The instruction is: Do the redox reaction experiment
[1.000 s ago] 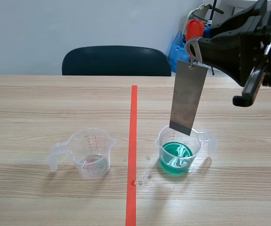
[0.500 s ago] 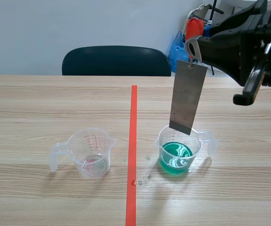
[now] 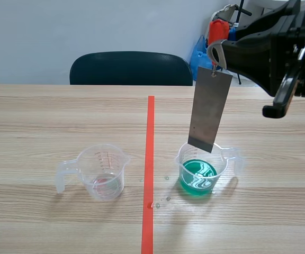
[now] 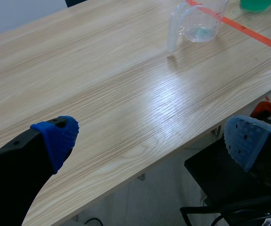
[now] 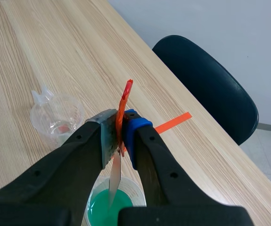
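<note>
We see a long wooden table (image 3: 46, 121) filling the lower two thirds of the scene view, with an orange-red tape line (image 3: 150, 169) down its middle. Behind it, at upper centre, stands a dark chair (image 3: 131, 67).

The right arm (image 3: 269, 50) comes in raised at the upper right. The right gripper (image 3: 215, 55) is closed on a red clip with a grey metal plate (image 3: 209, 108) hanging from it. In its wrist view we see the clip pinched between the two pads (image 5: 108, 136), the plate edge-on below it.

The plate hangs slightly tilted, right of centre. Its lower edge is over the mouth of the clear beaker (image 3: 236, 159), about at the rim, and seems to be above the green liquid (image 3: 197, 177) rather than in it.

The left gripper (image 4: 150, 139) is out of the scene view. In its wrist view we find the blue pads (image 4: 60, 136) spread wide with nothing between them, over the table's near edge.

At lower left of centre in the scene view sits a second clear beaker (image 3: 97, 159), its handle to the left and a faint reddish trace at its bottom. It stands well apart from the green one, across the tape line.

A few small droplets (image 3: 167, 199) lie on the table between the tape and the green beaker.
</note>
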You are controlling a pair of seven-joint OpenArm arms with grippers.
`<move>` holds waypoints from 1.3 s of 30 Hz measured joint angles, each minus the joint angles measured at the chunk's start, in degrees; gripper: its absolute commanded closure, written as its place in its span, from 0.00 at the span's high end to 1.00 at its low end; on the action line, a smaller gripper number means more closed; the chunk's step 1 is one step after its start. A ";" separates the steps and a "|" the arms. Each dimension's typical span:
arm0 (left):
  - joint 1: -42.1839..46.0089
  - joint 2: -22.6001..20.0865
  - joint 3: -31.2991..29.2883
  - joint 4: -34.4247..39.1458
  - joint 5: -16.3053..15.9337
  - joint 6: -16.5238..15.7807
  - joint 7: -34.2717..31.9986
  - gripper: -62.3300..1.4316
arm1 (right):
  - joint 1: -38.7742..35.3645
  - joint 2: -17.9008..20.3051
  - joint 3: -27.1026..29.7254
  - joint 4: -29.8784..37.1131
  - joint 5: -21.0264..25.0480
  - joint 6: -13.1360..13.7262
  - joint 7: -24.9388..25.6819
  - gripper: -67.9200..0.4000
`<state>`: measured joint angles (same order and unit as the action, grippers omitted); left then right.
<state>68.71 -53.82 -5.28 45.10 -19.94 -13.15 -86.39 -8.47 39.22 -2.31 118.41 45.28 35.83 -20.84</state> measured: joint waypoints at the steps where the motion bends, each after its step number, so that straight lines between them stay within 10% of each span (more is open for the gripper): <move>1: 0.00 0.00 0.00 0.00 0.00 0.00 0.00 1.00 | 0.00 0.00 0.00 0.00 0.00 0.00 0.00 0.02; 39: 0.00 0.00 0.00 0.00 0.00 0.00 0.00 1.00 | 0.00 0.00 0.00 0.00 -0.44 0.00 -0.28 0.02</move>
<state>68.71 -53.82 -5.28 45.10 -19.94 -13.15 -86.39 -8.47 39.22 -2.31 118.41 44.84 35.83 -21.12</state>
